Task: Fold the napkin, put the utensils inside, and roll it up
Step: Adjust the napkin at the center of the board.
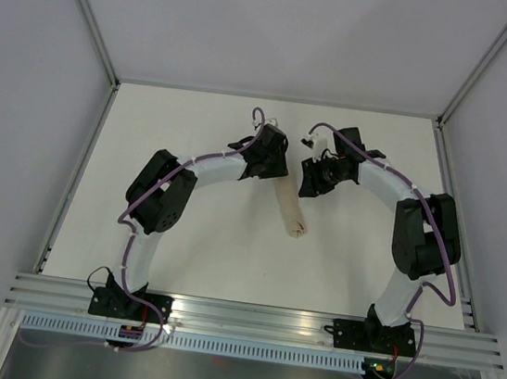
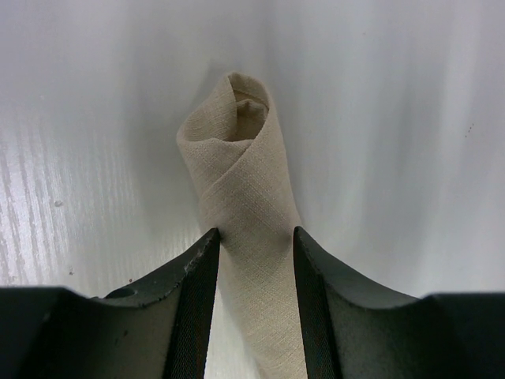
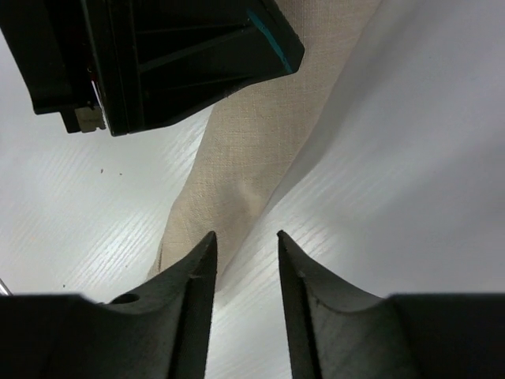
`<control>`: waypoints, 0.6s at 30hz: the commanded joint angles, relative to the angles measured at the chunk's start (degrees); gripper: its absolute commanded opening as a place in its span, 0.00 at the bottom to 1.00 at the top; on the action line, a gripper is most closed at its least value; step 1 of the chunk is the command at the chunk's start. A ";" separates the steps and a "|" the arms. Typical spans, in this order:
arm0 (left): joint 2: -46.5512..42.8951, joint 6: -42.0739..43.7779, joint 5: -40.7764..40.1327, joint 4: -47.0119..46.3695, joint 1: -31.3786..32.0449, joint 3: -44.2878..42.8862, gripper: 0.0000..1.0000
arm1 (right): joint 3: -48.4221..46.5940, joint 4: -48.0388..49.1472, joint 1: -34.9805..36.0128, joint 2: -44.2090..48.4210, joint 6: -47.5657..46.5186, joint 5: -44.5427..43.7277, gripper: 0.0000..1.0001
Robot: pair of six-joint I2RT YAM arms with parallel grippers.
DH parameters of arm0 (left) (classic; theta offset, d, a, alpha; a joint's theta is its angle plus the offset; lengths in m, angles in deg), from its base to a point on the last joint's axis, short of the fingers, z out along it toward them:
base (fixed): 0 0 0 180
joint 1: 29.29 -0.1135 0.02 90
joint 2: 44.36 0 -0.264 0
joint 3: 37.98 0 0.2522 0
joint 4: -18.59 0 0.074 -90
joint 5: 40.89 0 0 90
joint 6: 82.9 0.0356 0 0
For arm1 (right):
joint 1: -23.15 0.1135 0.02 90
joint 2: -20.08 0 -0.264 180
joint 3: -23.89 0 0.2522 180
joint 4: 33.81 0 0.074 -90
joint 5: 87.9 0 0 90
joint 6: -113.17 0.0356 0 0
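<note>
napkin (image 2: 246, 197): matt woven cloth | table (image 2: 394, 118): smooth, faintly glossy | rail (image 1: 255, 319): metal

The left gripper (image 2: 254, 237) straddles the rolled napkin's (image 1: 291, 213) far end, the right gripper (image 3: 245, 241) crowding just beside it; the table (image 1: 219, 241) lies open along both flanks.

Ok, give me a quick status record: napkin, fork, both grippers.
napkin: rolled into a tube, lying on the table, spiral end towards the arm bases
fork: not visible in any view
left gripper: at the roll's far end, closed on it, fingers touching both sides
right gripper: open, nothing between the fingers, beside the roll
task stage: roll looks finished
</note>
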 commanded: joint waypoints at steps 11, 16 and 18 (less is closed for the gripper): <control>4.05 2.35 2.13 3.32 -0.30 -7.67 0.47 | 4.41 -0.39 -0.89 -0.65 -1.51 -1.52 0.25; 4.23 2.18 1.96 3.58 -0.30 -8.20 0.47 | 4.59 0.05 -0.89 -2.06 -1.42 -0.55 0.24; 4.14 2.18 1.87 3.67 -0.30 -8.20 0.47 | 4.59 0.05 -0.89 -2.15 -1.42 -0.11 0.25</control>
